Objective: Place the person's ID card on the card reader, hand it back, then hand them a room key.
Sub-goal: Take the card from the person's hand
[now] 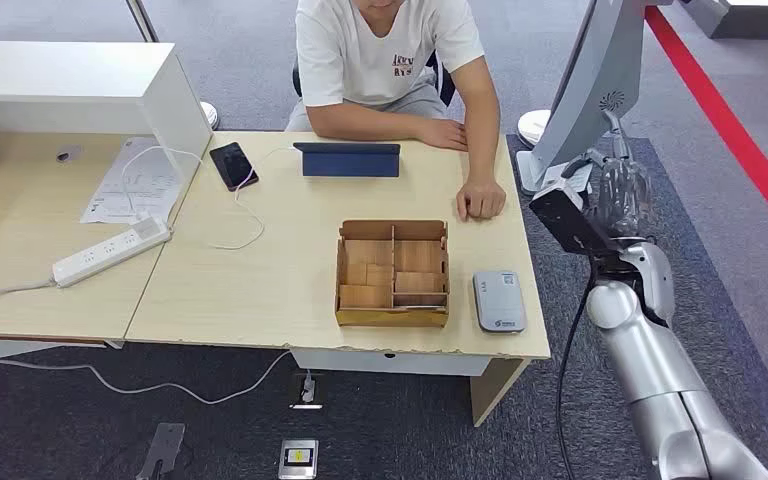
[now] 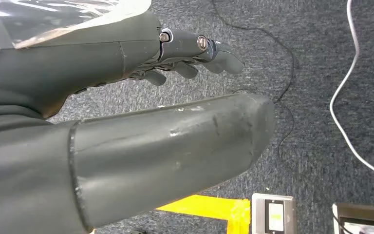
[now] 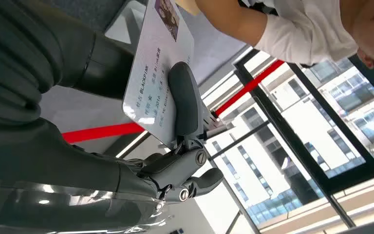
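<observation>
Your right arm's silver, jointed forearm (image 1: 650, 370) rises from the lower right of the head view, with the translucent-covered right hand (image 1: 624, 195) lifted upright off the table's right end. In the right wrist view that hand (image 3: 126, 161) pinches a white printed ID card (image 3: 158, 68) between its thick grey thumb and a dark finger (image 3: 186, 102) laid across the card's face. Your left hand (image 2: 141, 112) hangs low over the floor, its dark fingers (image 2: 209, 51) slightly curled and holding nothing.
</observation>
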{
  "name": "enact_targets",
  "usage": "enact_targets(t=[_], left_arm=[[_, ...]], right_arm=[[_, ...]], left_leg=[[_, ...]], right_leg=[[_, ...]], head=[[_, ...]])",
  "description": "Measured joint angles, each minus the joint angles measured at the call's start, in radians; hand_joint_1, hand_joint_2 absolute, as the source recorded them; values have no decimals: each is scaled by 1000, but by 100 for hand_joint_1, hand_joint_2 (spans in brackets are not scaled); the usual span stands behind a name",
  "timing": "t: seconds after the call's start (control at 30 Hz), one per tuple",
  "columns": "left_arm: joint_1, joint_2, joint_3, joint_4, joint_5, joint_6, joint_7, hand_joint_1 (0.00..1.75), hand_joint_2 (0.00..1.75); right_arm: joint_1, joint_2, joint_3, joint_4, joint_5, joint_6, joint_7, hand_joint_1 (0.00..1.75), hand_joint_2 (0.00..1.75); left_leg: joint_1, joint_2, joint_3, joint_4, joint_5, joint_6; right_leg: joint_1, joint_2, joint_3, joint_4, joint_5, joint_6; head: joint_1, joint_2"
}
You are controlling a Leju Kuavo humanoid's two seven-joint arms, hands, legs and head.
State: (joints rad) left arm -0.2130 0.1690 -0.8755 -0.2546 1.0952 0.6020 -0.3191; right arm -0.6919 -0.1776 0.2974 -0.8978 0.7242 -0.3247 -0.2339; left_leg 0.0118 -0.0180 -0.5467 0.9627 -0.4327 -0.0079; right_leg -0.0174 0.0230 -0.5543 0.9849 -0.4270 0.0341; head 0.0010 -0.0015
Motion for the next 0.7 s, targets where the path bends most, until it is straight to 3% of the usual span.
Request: enact_targets(t=[0.2, 0.43, 0.7], left_arm=[[1, 0, 0, 0, 6, -15, 13, 0, 0], [-26, 7, 0, 0, -12, -58, 100, 0, 0], [-35, 10, 0, 0, -15, -62, 107, 0, 0]], right_arm=[[28, -6, 16, -1, 6, 33, 6, 175, 175], [61, -5, 55, 2, 23, 98, 36, 175, 175], [86, -3, 80, 7, 28, 101, 42, 175, 175]], left_leg=[[0, 0, 0, 0, 0, 0], [0, 0, 0, 0, 0, 0], [0, 0, 0, 0, 0, 0]], right_leg=[[0, 0, 0, 0, 0, 0], [1, 0, 0, 0, 0, 0], [0, 0, 0, 0, 0, 0]], head=[[0, 0], [0, 0], [0, 0]])
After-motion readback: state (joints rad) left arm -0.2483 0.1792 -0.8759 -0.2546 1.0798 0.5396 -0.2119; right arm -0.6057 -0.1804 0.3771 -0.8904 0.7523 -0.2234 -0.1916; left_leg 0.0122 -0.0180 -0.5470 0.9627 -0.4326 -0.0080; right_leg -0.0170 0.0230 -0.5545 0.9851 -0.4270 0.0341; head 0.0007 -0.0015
